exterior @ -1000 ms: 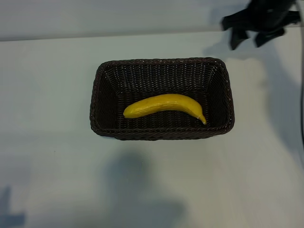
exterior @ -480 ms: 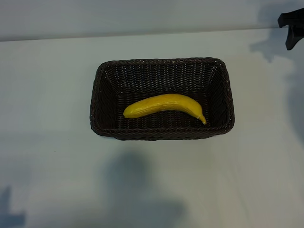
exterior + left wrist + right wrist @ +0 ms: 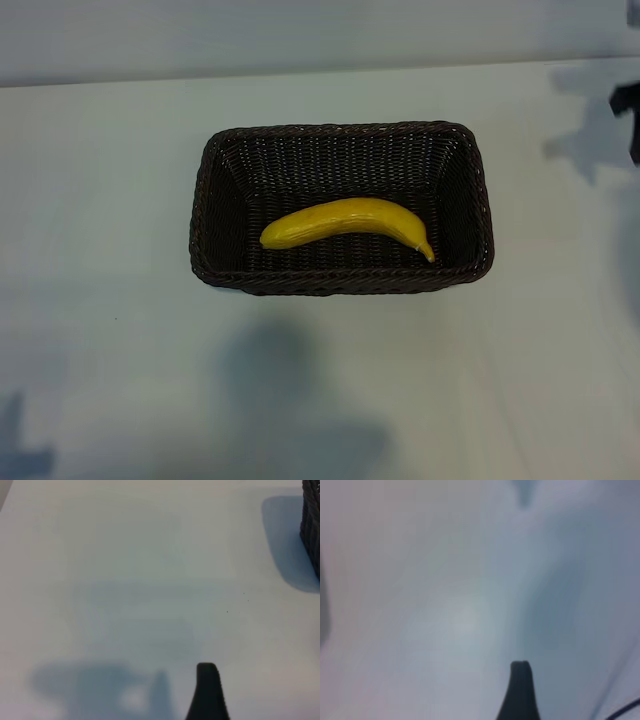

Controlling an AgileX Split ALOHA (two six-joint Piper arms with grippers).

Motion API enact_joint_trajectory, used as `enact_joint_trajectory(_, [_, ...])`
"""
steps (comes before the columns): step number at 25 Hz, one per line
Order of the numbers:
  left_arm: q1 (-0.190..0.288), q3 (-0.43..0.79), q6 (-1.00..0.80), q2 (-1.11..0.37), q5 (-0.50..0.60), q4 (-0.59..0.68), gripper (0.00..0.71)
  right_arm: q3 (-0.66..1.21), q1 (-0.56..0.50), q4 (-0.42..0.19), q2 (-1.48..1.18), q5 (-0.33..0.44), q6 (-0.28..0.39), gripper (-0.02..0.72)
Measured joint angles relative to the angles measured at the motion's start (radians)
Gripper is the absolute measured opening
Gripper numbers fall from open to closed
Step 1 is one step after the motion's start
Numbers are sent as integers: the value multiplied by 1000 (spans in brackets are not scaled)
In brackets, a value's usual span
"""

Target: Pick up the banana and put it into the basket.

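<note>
Exterior view: banana [image 3: 347, 226] lies lengthwise in the basket [image 3: 199, 215], right gripper [image 3: 629, 108] empty, fingers apart, off at the edge

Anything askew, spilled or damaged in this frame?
Nothing stands out. The banana lies flat inside the basket, which sits square and intact on the table. The right gripper is at the view's right edge, empty.

A plain white table [image 3: 100, 350] carries soft grey shadows
</note>
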Motion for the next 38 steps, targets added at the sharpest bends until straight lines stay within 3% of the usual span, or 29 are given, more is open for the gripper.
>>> enact_joint_trajectory(10, [0,0,2,0,0,0,568,473,0,-3,-459,-4,-7,562])
enact_joint_trajectory(19, [0,0,4,0,0,0,568,786,0,-4,-847,-52,30,561])
enact_joint_trajectory(26, [0,0,4,0,0,0,568,912,0,-5,-1127,-60,68,561])
enact_joint_trajectory(31, [0,0,4,0,0,0,568,984,0,-37,-1262,-118,82,561])
enact_joint_trajectory(38, [0,0,4,0,0,0,568,988,0,-41,-1400,-135,87,559])
